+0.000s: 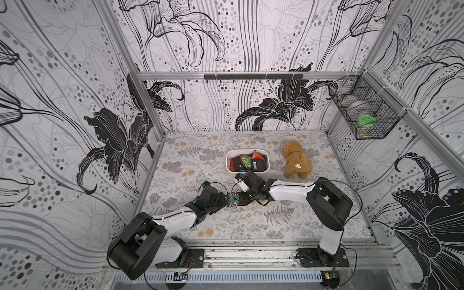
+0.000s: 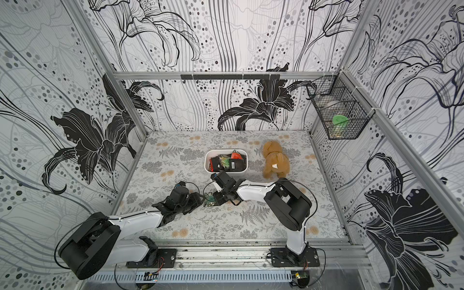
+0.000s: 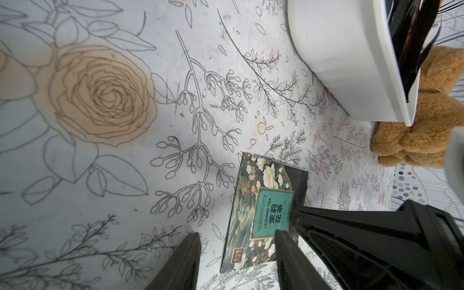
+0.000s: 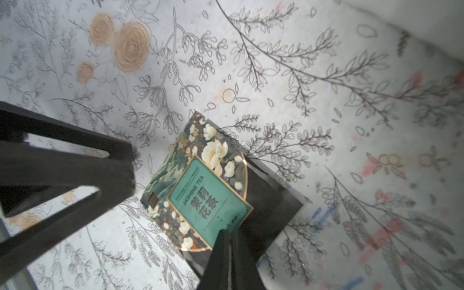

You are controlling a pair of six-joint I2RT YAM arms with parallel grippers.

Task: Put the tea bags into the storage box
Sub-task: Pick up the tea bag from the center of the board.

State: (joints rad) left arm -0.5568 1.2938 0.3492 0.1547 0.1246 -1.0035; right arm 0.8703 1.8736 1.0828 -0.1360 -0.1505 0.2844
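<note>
**One tea bag out on the worktop, a heap in the box**

You have two arms, white shells with black joints, both reaching in over one worktop (image 1: 188, 163). It is covered by a smooth sheet printed with grey ferns and tan roses.

- **Left tool:** Your left tool (image 3: 236, 233) sits low with its two black fingers (image 3: 183, 256) standing apart, and it grips nothing. In the left wrist view one finger crosses in front of the single loose tea bag (image 3: 261, 200). The other finger stands over bare sheet beside it.
- **Loose tea bag:** It is a flat, glossy square sachet, black with cream flowers and a teal label reading Jasmine Tea. It lies on the worktop between the two tools, on the near side of the box.
- **Right tool:** Your right tool (image 4: 226, 233) has its two fingers pressed together, with the tips at the edge of the label. You cannot tell whether any foil is pinched between them.
- **Storage box:** One storage box (image 1: 228, 163) sits mid-worktop, a shallow white plastic tub with rounded corners. The tea bags (image 1: 247, 160) in it are black, red and green, and they overlap too much to count.
- **Plush toy:** Right of the box lies one tan plush toy (image 1: 297, 160), furry, with a white tag.
- **Wire basket:** On the right wall hangs one black wire basket (image 1: 376, 130), which holds a green-lidded jar (image 1: 367, 120).
</note>
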